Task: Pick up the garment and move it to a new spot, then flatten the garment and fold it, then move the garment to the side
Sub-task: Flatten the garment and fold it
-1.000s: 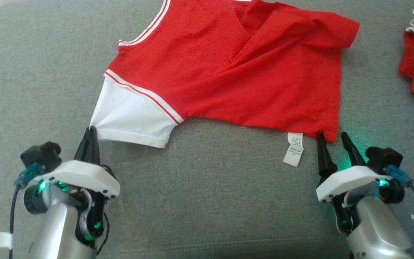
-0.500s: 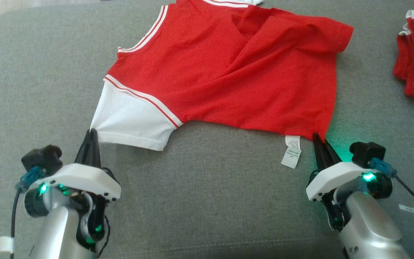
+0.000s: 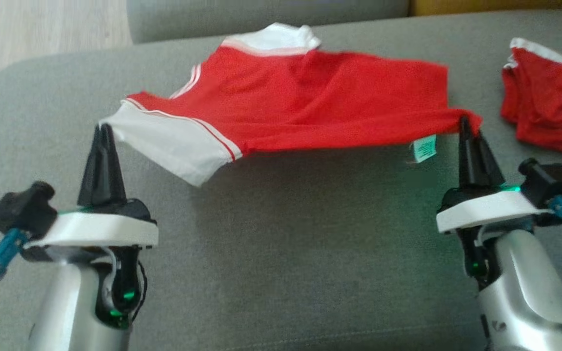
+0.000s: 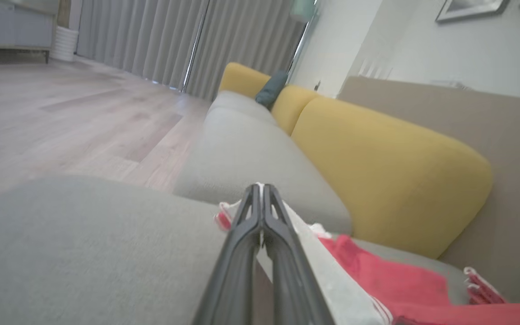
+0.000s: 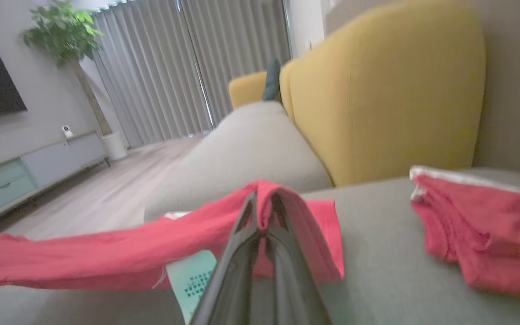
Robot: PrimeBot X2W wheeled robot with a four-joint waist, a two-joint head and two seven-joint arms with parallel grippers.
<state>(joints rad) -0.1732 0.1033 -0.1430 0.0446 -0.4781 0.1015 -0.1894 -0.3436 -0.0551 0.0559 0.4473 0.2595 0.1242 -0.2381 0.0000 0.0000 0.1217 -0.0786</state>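
Observation:
The garment point(image 3: 310, 102) is a red shirt with white sleeves and white-striped trim. Its near edge hangs lifted above the grey sofa seat point(image 3: 286, 243), stretched between both grippers. My left gripper point(image 3: 101, 129) is shut on the white sleeve corner point(image 4: 296, 234) at the left. At the right, my right gripper point(image 3: 466, 124) is shut on the red hem corner point(image 5: 282, 203), beside a white care label point(image 3: 424, 147). The far part of the shirt still rests on the seat.
A second red garment point(image 3: 549, 112) lies folded at the right of the seat point(image 5: 481, 225). Yellow back cushions point(image 4: 386, 176) stand behind the seat. Wooden floor point(image 3: 42, 29) lies beyond the seat's left end.
The right gripper has shut on the hem corner. Both grippers have risen and lifted the shirt's near edge off the seat. The head camera has tilted up.

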